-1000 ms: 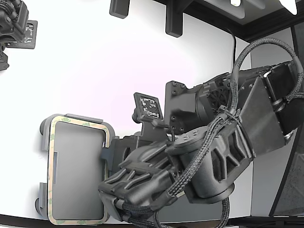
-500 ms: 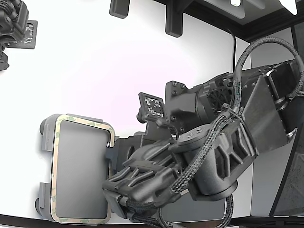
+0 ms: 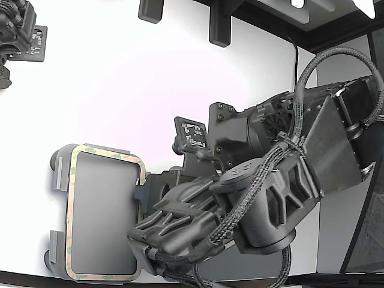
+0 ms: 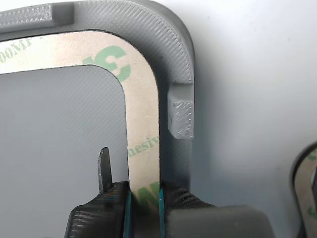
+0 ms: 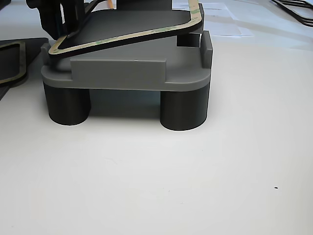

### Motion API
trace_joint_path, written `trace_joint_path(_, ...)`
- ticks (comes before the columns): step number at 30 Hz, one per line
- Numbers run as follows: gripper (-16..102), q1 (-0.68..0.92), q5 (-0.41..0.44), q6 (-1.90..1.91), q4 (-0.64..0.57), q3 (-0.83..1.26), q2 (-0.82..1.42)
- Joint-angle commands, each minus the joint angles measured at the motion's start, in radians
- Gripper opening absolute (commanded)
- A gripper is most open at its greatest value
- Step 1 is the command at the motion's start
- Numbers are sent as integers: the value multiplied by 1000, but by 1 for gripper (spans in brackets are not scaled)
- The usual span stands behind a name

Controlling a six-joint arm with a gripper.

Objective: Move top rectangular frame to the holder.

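Note:
The top rectangular frame (image 3: 72,222) is a thin tan band with green print. It lies over the light grey holder (image 3: 58,171) at the exterior view's lower left. In the other view the frame (image 5: 146,33) sits tilted, one end low by the holder's (image 5: 122,73) edge and the far end raised above it. My gripper (image 4: 143,210) is shut on one long side of the frame (image 4: 141,124), with the holder's rounded corner and raised tab (image 4: 181,116) just beyond. In the exterior view my gripper (image 3: 141,191) sits at the frame's right side, largely hidden by the arm.
A second tan frame (image 5: 19,61) lies on a darker mat at the other view's left, and its edge (image 4: 303,188) shows in the wrist view. Another arm's gripper (image 3: 18,33) is at the exterior view's upper left. Two dark brackets (image 3: 219,27) stand along the table's far edge.
The frame and my gripper have shifted a little toward the exterior view's right over the holder. Almost all of that happened in the first half second. My grip stays shut.

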Motion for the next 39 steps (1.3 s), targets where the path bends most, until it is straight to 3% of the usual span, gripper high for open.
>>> trace_joint_path(1, -11, -17, -2, 2, 9, -26, 20)
trace_joint_path(30, -6, -21, -8, 8, 9, -37, -3)
trace_joint_path(31, -1, -21, -6, 8, 9, -37, -5)
trace_joint_path(33, 28, -21, -5, 5, 9, -38, -8)
trace_joint_path(36, 60, -21, -6, 2, 8, -38, -9)
trace_joint_path(37, 91, -21, -5, -2, 8, -38, -9)
trace_joint_path(38, 100, -21, -5, -5, 8, -40, -9)
trace_joint_path(39, 100, -21, 2, -9, 8, -43, -9)
